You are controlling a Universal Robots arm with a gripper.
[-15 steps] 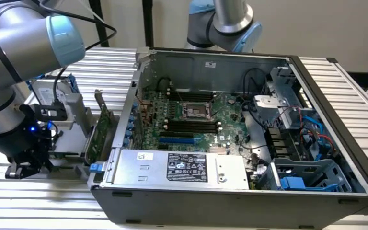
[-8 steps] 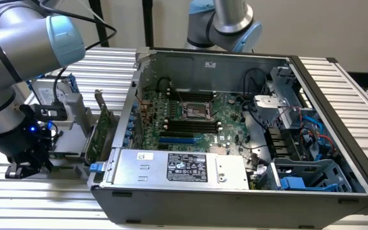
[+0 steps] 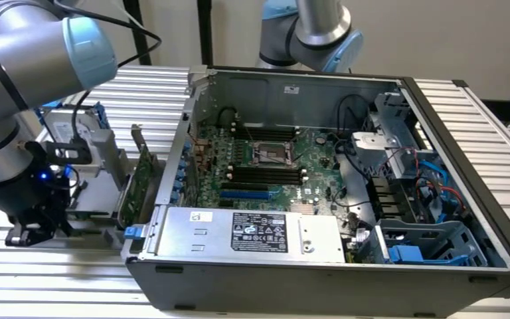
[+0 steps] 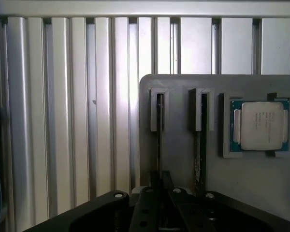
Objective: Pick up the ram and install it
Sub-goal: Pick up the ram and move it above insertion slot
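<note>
Two thin dark ram sticks stand on edge in narrow slots of a grey holder plate (image 4: 179, 159): one ram stick (image 4: 159, 137) runs straight under my gripper (image 4: 160, 182), the other (image 4: 201, 145) lies one slot over. My gripper's black body hangs low over the end of the first stick. In the exterior view my gripper (image 3: 32, 231) is down at the holder on the exterior view's left, outside the open computer case (image 3: 467, 166). The motherboard (image 3: 237, 143) lies inside the case with its black memory slots (image 3: 259, 174) bare.
A square silver processor (image 4: 261, 125) rests in a pocket of the same holder. A green expansion card (image 3: 140, 183) stands upright between my arm and the case wall. A grey power supply (image 3: 246, 232) fills the case's near side. A second arm (image 3: 313, 33) stands behind.
</note>
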